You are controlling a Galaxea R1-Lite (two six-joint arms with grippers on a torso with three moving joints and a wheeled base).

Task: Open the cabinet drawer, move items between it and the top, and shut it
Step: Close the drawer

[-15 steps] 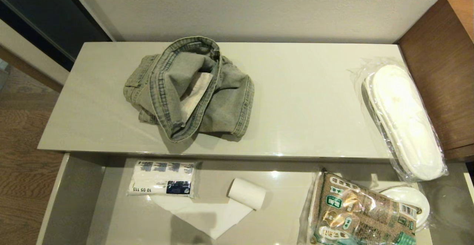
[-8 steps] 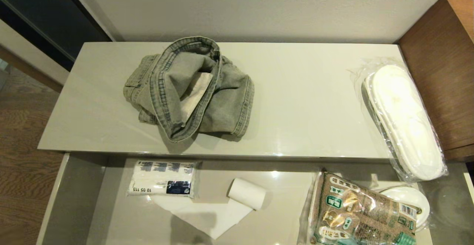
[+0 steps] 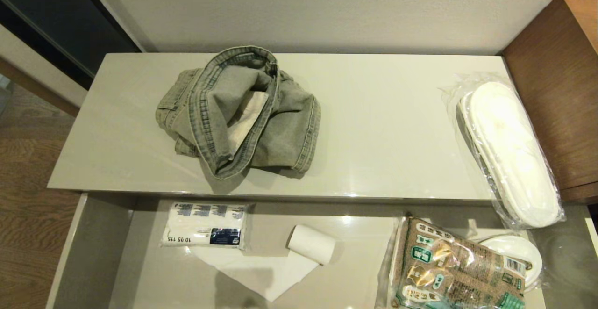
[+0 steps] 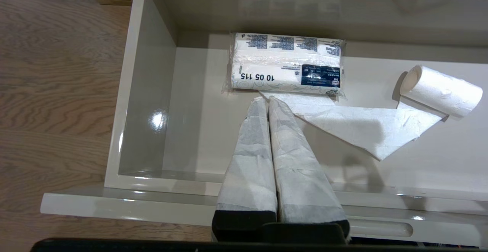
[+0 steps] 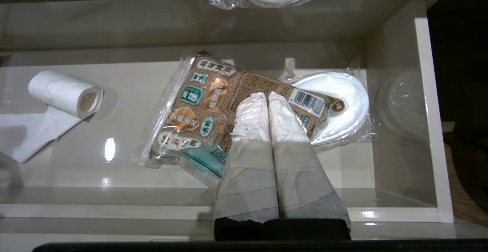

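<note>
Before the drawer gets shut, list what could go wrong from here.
1. The wrapped slippers overhang the top's front edge above the open drawer; a nudge could tip them in.
2. The loose tail of the paper roll could snag.
3. The bunched denim garment may unfold when lifted.

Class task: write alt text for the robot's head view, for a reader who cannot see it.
An open drawer below a glossy cabinet top holds a tissue pack, a paper roll and a brown food bag. On the top lie a crumpled denim garment and wrapped white slippers.

hotel rm, wrapped slippers (image 3: 509, 152), tissue pack (image 3: 204, 224)
</note>
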